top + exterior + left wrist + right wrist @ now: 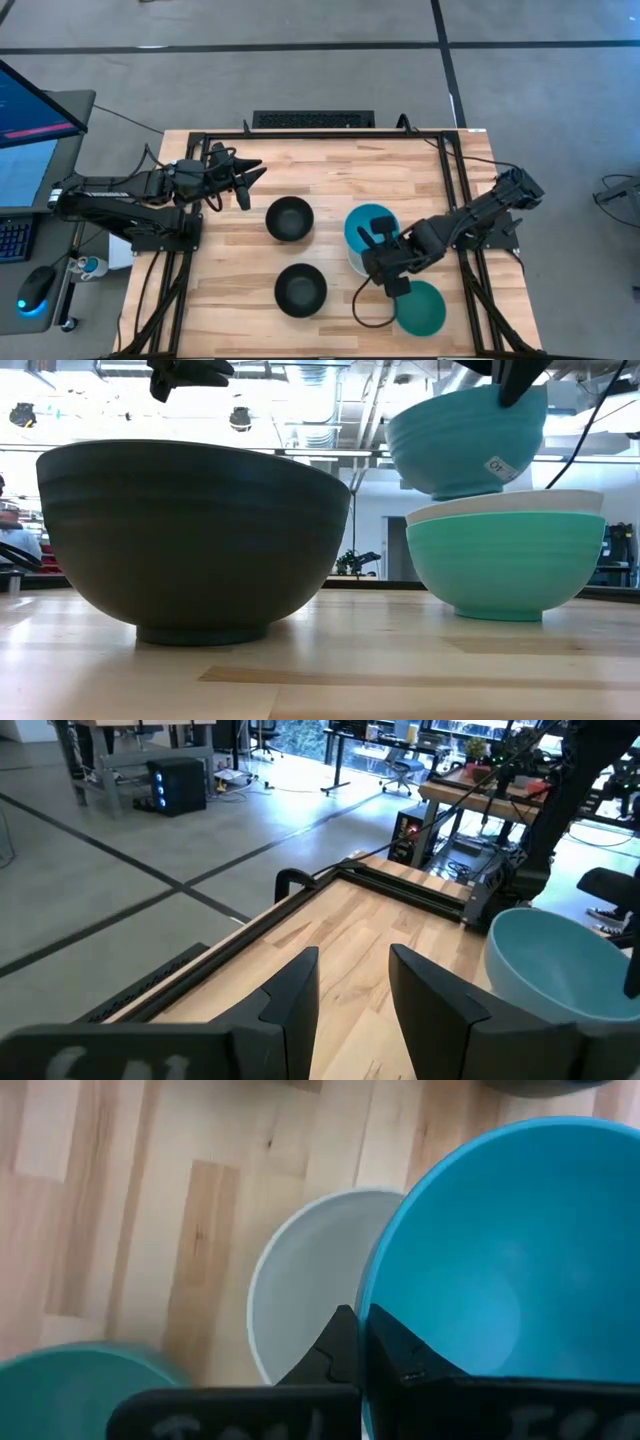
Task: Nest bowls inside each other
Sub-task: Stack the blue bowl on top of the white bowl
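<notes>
Blue bowl (500, 1280) pinched in right hand (355, 1342), above white bowl (300, 1300).

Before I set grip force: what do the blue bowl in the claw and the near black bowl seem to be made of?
Blue bowl, held off the table by the right claw: probably plastic or melamine, with a smooth satin skin, faint ridges and a sticker. Black bowl: matte with fine bands and a foot ring; plastic or glazed ceramic, I cannot tell which.
</notes>
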Motion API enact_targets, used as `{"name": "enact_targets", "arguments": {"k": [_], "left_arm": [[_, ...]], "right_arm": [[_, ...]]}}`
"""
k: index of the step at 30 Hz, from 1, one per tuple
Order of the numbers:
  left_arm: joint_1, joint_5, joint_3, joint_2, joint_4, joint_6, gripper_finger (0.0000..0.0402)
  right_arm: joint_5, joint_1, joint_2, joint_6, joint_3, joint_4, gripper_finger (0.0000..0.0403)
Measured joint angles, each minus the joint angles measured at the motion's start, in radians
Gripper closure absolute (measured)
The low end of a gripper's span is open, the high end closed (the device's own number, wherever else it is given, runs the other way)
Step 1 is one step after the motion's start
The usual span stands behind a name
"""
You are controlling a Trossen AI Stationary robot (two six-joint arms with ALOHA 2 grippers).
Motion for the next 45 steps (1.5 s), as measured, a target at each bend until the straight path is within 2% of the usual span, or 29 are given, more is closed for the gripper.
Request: {"name": "enact_targets", "arguments": {"k": [14, 22, 30, 39, 45], "left_arm": [[0.0, 0.003, 0.0, 0.0, 0.0, -0.002, 0.0287], [0.0, 0.029, 0.0, 0.0, 0.001, -0.036, 0.0287], [0.0, 0.088, 0.0, 0.0, 0.074, -0.017, 0.0287], [0.0, 0.088, 0.0, 0.0, 0.089, 0.0, 0.0287], [0.0, 0.094, 0.0, 0.0, 0.089, 0.0, 0.0287]], "right_arm": [[-0.007, 0.105, 0.0, 0.145, 0.0, 0.002, 0.0392], [-0.008, 0.144, 0.013, 0.147, -0.031, 0.036, 0.0392], [-0.006, 0.137, 0.014, 0.163, -0.11, 0.087, 0.0392], [0.018, 0.109, 0.014, 0.158, -0.113, 0.139, 0.0392], [0.015, 0.1, 0.014, 0.131, -0.164, 0.177, 0.0392]]}}
